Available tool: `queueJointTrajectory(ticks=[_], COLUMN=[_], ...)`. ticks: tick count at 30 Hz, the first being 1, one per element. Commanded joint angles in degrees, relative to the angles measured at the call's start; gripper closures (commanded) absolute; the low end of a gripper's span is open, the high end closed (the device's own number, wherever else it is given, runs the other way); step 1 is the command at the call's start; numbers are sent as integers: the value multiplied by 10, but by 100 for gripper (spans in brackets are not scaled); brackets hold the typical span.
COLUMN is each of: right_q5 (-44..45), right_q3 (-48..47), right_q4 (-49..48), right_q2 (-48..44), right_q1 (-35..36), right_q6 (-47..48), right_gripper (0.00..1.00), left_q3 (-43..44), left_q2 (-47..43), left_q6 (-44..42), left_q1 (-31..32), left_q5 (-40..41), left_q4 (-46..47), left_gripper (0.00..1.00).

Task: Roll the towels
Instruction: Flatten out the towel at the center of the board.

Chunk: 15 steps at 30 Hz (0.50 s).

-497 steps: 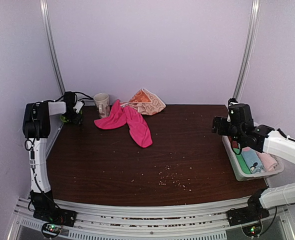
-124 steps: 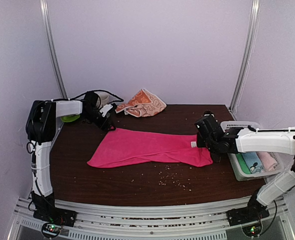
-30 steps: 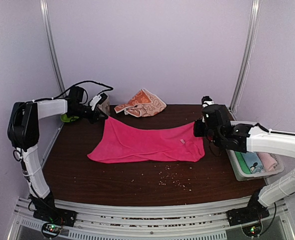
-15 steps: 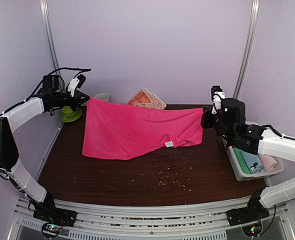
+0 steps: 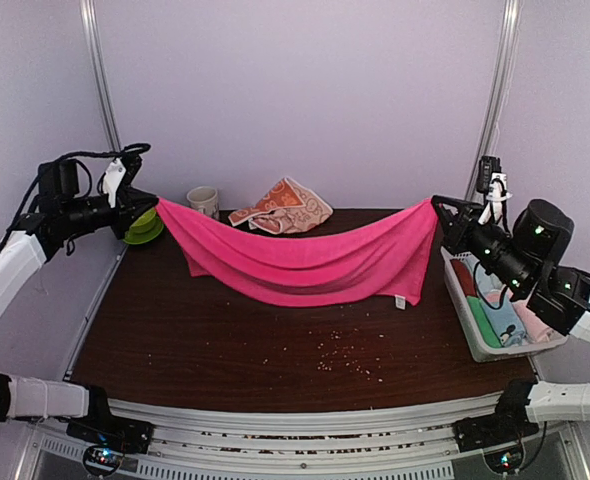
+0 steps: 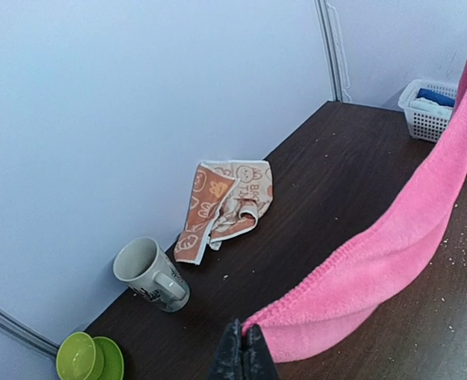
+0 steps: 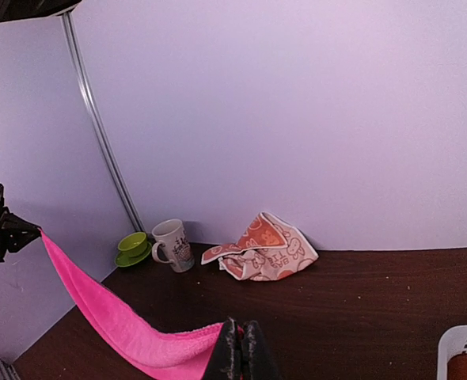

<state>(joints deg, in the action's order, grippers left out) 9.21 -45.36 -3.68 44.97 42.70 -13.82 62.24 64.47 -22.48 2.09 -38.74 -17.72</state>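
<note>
Nearest the arms, crumbs (image 5: 340, 358) are scattered over the dark table (image 5: 175, 350). Above and beyond them the hot pink towel (image 5: 305, 262) hangs in the air as a sagging band. The left gripper (image 5: 155, 207) is pinched shut on 1 top corner and the right gripper (image 5: 441, 208) on the other. Both wrist views show the fingertips closed on cloth. Whether the lowest fold touches the table cannot be told.

The likely trouble is a slip. Each grip has only a thin bite of corner, so pulling the arms further apart could tug it free. If the towel is lowered with this slack, it may land creased or doubled and then roll unevenly. It could also drag through the crumbs.

At the right edge, the white basket (image 5: 463, 312) holds rolled cloths. A light blue roll (image 6: 437, 96) shows, and the right arm hides much of the rest. At the far wall lies the crumpled bunny-print towel (image 5: 287, 206), not yet rolled. To its left are the mug (image 5: 204, 203) and a green cup on a saucer (image 5: 143, 226), both apparently empty.
</note>
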Motion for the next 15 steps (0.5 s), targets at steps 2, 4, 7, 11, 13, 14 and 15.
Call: queueJointTrajectory(ticks=[2,4,7,11,13,14,15], right_q5=[-35,-10,82,200,216,219,219], right_q3=[-2,-6,-15,-45,-75,-92,-107], right_q4=[31,37,62,94,101,99,95], right_q2=[-38,-38,4,159,256,304,353], right_q1=[28,31,31,21,-2,-14,-27], right_q6=[-29,-45,-64,-75,-82,-83,-83], right_gripper=[100,100,100,100,100,100,100], left_q3=[26,30,23,17,22,29,39], left_q2=[-54,-58,-43,56,123,161,197], left_q6=[-6,14,43,58,63,65,68], left_q1=[-1,-1,-1,-1,-1,-1,-1], left_q5=[19,39,90,157,172,175,180], left_q4=[-75,-83,-82,-66,-45,-30,-15], left_gripper=[100,100,100,100,100,100,100])
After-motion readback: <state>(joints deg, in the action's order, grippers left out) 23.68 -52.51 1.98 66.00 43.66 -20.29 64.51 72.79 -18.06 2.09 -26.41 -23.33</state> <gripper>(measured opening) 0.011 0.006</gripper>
